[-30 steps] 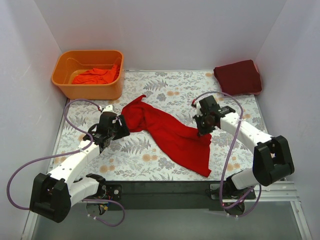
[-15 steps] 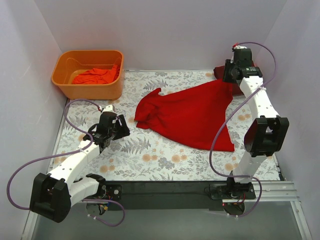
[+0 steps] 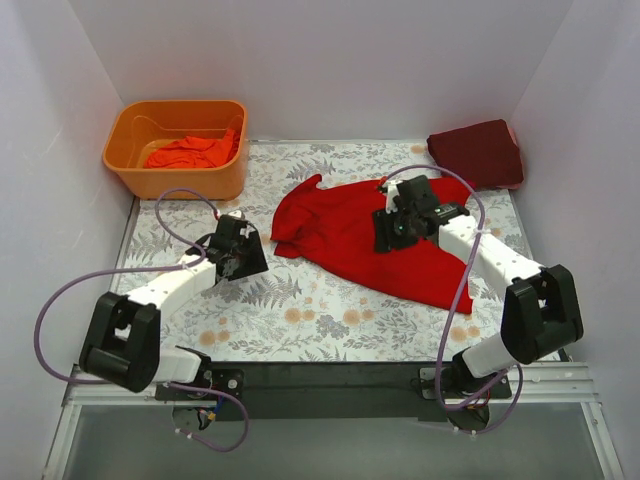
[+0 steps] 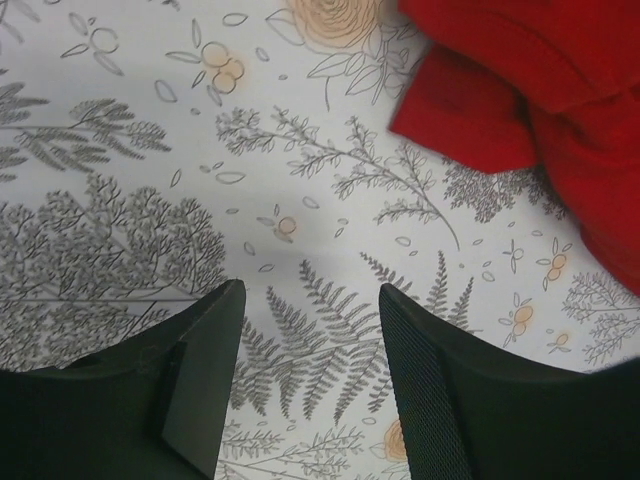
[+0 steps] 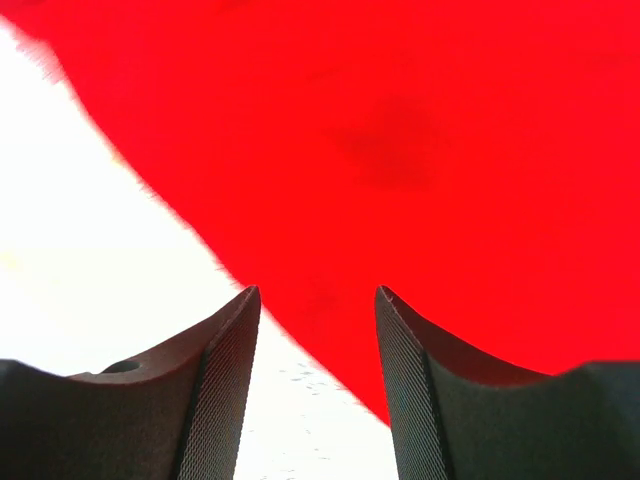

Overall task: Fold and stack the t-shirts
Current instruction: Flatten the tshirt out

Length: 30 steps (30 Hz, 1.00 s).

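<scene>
Spreading the bright red t-shirt [image 3: 330, 235] flat comes first, I judge. The right pincer [image 5: 318, 300] hovers just above it, jaws apart, holding nothing. The left pincer [image 4: 310, 300], also parted and empty, has the cloth ahead to its right. Both should pinch 2 opposite corners and pull gently.

The bright red cloth t-shirt [image 3: 360, 240] sprawls across the middle of the floral-patterned table cover [image 3: 300, 315] and blocks the centre. Bare cover runs along the near edge and to the shirt's left, where the left gripper [image 3: 247, 257] hangs. The rigid orange plastic tub [image 3: 175, 150] fills the far left corner, and the folded dark maroon t-shirt [image 3: 478, 153] fills the far right. White enclosure walls [image 3: 60, 150] close three sides.
</scene>
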### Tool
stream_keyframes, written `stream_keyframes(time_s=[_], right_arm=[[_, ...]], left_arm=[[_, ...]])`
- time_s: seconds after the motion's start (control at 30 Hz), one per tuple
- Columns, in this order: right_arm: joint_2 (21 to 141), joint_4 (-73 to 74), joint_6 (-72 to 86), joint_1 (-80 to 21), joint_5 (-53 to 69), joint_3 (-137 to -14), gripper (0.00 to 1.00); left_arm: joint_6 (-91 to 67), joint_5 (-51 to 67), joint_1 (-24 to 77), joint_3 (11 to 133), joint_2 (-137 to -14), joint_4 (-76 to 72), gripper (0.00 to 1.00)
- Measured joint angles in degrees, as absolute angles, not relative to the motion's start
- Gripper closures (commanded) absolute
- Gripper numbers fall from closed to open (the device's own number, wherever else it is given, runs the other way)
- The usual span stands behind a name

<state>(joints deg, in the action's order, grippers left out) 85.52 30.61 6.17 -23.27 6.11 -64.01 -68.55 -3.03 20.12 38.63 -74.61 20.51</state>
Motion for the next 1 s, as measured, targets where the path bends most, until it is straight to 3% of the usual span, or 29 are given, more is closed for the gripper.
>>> stream_keyframes(time_s=[0.43,0.67,0.77,0.8,0.87,0.9,1.0], right_arm=[[90.5,20.1,7.4,-34.2,12.6,-63.1,0.4],[82.2,17.4,8.4,-34.2,10.7,-54.2,0.39],[77.7,17.5,9.1,-34.2,10.4,-50.0,0.39],[76.4,17.5,9.3,-34.2,10.3,-49.0,0.39],[74.6,17.4,9.5,-34.2,10.2,-47.7,0.39],[73.8,17.3,9.6,-34.2,10.0,-47.0,0.39],[72.7,17.2,9.8,-34.2,9.2,-45.5,0.39]], left_arm=[[-72.0,-0.8,21.7,50.0,-86.8,17.4,0.39],[-72.9,-0.4,23.9,59.3,-98.8,14.9,0.39],[-72.9,-1.1,24.5,62.3,-102.7,14.9,0.47],[-72.8,-1.5,24.8,63.2,-103.7,15.0,0.61],[-72.1,-2.7,25.3,64.8,-104.9,15.0,0.78],[-71.6,-3.6,25.6,65.9,-105.6,15.0,0.93],[-68.3,-7.0,26.8,69.4,-107.1,14.7,1.0]])
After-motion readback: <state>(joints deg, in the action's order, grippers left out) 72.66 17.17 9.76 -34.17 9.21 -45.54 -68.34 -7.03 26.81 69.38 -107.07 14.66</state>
